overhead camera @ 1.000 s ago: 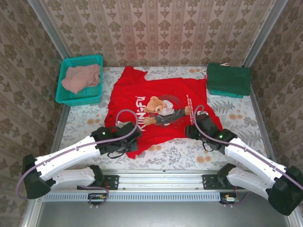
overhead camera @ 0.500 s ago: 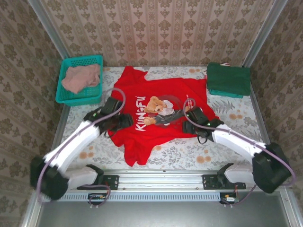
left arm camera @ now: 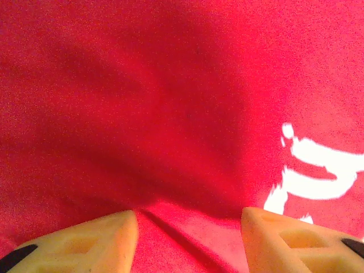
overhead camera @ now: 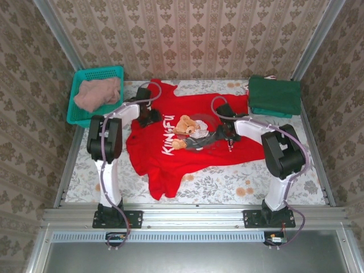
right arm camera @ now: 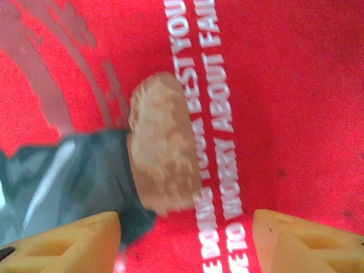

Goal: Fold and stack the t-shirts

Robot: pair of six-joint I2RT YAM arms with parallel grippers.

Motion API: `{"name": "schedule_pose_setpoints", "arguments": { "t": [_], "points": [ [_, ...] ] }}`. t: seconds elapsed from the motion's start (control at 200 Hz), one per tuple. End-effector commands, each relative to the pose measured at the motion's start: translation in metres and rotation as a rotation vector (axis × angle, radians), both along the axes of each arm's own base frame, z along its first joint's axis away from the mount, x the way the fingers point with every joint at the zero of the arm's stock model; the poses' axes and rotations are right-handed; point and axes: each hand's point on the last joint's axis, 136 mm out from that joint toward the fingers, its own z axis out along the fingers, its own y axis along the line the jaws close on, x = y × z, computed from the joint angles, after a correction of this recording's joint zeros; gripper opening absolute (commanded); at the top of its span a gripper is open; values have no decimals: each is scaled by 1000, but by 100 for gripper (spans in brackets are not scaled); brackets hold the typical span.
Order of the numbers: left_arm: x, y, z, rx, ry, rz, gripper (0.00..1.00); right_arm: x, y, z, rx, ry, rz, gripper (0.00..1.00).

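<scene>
The left gripper [overhead camera: 149,117] hangs with its jaws partly apart just over the red t-shirt [overhead camera: 193,145], near the shirt's left shoulder. From the left wrist camera, its two tan fingertips [left arm camera: 85,242] stand clear of each other. Red cloth and a soft crease run under the gap between them, and nothing is pinched. The white "KUNGFU" print [left arm camera: 318,176] lies just to its right.

The right gripper [overhead camera: 230,134] is also open, a little wider. It is poised directly above the teddy-bear print [right arm camera: 162,170] and the lines of white lettering [right arm camera: 219,136], with nothing held between its fingers [right arm camera: 68,242].

Both of the two arms reach far out over the table [overhead camera: 227,185], elbows raised and wrists bent down onto the shirt.

I count one red t-shirt, spread flat under both grippers. One dusty pink t-shirt [overhead camera: 98,94] lies crumpled in the single teal basket [overhead camera: 96,71], out to the left of the left gripper. One pile of dark green folded t-shirts [overhead camera: 274,94] sits near the right gripper, off to its right. I cannot tell how many are in it.
</scene>
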Motion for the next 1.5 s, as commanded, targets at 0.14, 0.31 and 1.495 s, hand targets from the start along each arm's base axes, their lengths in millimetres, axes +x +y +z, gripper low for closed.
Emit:
{"name": "schedule_pose_setpoints", "arguments": {
  "t": [0.14, 0.31, 1.495],
  "points": [
    [43, 18, -35, 19, 46, -49, 53, 30, 16, -24, 49, 106, 19, 66],
    [52, 23, -10, 14, 15, -72, 56, 54, 28, -19, 75, 107, 38, 65],
    [-300, -41, 7, 226, 0, -379, 53, -104, -52, 11, -72, 30, -70, 71]
  ]
}}
